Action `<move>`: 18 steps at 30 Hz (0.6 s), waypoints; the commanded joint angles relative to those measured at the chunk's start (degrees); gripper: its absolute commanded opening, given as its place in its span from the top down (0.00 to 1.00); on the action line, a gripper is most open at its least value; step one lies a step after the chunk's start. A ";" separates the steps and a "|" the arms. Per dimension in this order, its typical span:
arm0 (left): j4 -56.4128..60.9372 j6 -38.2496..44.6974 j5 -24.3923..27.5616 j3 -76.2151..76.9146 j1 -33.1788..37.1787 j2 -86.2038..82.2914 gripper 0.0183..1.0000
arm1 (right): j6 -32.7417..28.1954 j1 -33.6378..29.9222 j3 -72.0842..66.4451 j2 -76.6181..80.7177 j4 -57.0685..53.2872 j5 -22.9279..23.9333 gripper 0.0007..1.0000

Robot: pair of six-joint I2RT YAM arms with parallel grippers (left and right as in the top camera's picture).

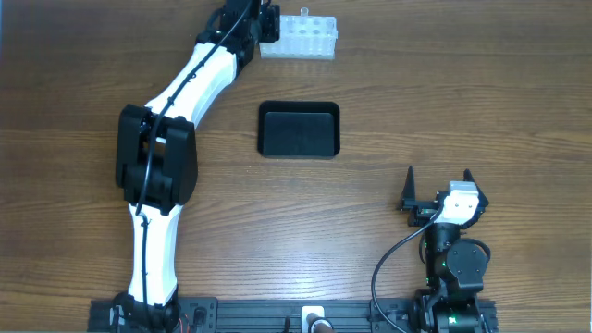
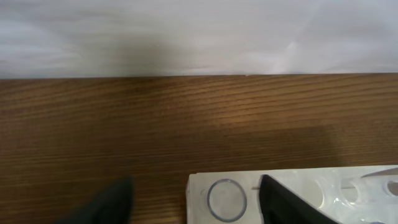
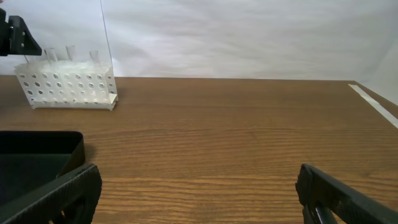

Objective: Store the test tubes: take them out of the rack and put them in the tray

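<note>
The white test-tube rack (image 1: 298,37) stands at the table's far edge, with clear tubes (image 3: 69,53) sticking up from its top. The black tray (image 1: 299,129) lies nearer, in the middle. My left gripper (image 1: 269,22) hangs over the rack's left end. Its fingers (image 2: 286,202) are open, and between them lie the rack's corner (image 2: 199,186) and one round hole (image 2: 227,199). My right gripper (image 1: 437,187) rests open near its base at the front right, holding nothing, with the tray (image 3: 37,155) off to its side.
The left arm (image 1: 157,166) stretches diagonally from the front left to the back. A white wall (image 3: 249,37) rises just behind the table's far edge. Bare wood lies between the tray and the right gripper.
</note>
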 commanded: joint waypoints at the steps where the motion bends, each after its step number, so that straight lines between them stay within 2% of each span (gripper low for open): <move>1: 0.63 0.00 -0.61 1.55 -0.59 1.07 0.45 | -0.24 -0.37 -0.33 -0.50 -0.20 -0.31 0.01; 8: 0.61 -0.83 -0.44 1.55 -0.96 1.07 0.51 | -0.24 -0.37 -0.33 -0.50 -0.22 -0.31 0.01; 14: 0.61 -0.83 -0.44 1.55 -1.01 1.09 0.65 | -0.24 -0.37 -0.33 -0.50 -0.22 -0.31 0.01; 18: 0.61 -0.83 -0.46 1.55 -1.01 1.14 0.69 | -0.24 -0.37 -0.33 -0.50 -0.22 -0.31 0.01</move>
